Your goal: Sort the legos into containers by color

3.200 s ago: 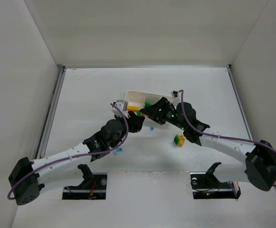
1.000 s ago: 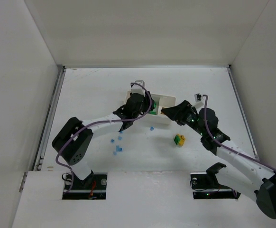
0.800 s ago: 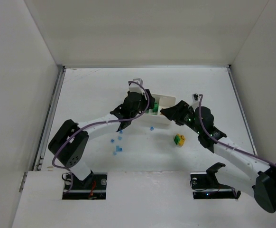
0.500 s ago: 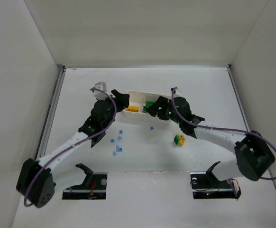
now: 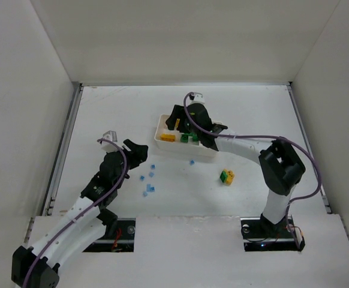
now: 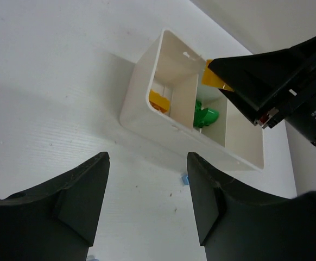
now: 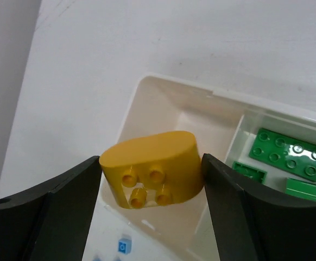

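Note:
The white three-compartment tray (image 5: 160, 128) stands mid-table. Its left compartment holds a yellow-orange brick (image 5: 168, 137), its middle one green bricks (image 5: 187, 137). My right gripper (image 5: 175, 124) hangs over the left compartment, with a rounded yellow-orange brick (image 7: 152, 174) between its open fingers; green bricks (image 7: 288, 152) lie to its right in the tray (image 7: 163, 84). My left gripper (image 5: 138, 150) is open and empty, near-left of the tray (image 6: 141, 103). Several tiny light-blue bricks (image 5: 149, 177) lie on the table beside it, and one (image 5: 192, 162) lies in front of the tray.
A green brick stuck to a yellow one (image 5: 226, 176) lies on the table to the near right of the tray. White walls enclose the table on three sides. The right arm reaches across from the right, over the tray's right end.
My left gripper has pulled back from the tray toward the near left. My right gripper has swung left along the tray with the yellow-orange brick and now hangs over the left compartment.

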Robot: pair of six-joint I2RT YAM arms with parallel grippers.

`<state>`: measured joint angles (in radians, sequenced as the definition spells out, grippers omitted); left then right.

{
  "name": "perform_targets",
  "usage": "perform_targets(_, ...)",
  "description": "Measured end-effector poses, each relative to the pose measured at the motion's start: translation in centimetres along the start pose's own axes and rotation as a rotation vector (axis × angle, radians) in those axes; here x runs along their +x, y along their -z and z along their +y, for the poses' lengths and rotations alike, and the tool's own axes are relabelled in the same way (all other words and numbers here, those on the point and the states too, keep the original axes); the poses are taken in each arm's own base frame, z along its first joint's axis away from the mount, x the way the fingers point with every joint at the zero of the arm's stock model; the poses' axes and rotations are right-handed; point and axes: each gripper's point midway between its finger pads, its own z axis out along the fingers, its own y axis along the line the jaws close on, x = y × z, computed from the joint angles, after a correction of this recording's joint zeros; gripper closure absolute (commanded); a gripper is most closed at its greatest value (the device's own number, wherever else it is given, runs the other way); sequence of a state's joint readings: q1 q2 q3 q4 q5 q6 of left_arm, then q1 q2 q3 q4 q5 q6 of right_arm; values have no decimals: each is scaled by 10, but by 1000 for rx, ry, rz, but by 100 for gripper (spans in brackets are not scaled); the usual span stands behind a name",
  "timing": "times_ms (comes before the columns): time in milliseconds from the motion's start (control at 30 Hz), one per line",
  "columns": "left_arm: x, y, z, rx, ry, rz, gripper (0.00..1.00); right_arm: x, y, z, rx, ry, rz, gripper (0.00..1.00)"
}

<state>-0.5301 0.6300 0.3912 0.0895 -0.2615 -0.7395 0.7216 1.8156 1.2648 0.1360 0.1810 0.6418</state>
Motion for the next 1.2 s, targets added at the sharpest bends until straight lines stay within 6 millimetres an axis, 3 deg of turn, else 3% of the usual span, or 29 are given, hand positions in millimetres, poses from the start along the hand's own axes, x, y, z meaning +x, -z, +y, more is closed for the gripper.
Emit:
perform_targets(133,6,0,3,-8,-4,23,44,2,-1,-7,32,20,5,9)
perform_targets(267,11,-1,2,-4,-6,42,44,-1,5,-7,30,31,1,12)
perform_targets(333,15,0,0,3,-7,56,44,-3,19,-9,27,42,-8,28)
perform_targets(433,22,1,-6,23,-12,79,44,-4,60,-23,30,51,-34,67)
perform_targets(500,28,2,-11,42,-19,98,44,0,93,-39,46,51,-58,74)
perform_targets(567,35,2,-16,59,-26,118,44,7,126,-61,81,47,-84,69)
perform_targets(700,51,-1,-25,83,-43,164,45,38,172,-99,191,47,-69,28)
perform_targets(767,60,-2,-28,89,-56,191,45,55,186,-107,235,70,-38,19)
perform_targets(867,69,-3,-34,106,-65,213,45,76,200,-114,292,110,13,20)
perform_targets(1033,74,2,-46,146,-63,226,45,103,201,-145,449,197,109,26)
perform_targets(1200,81,9,-61,190,-59,250,45,110,210,-158,523,222,122,25)
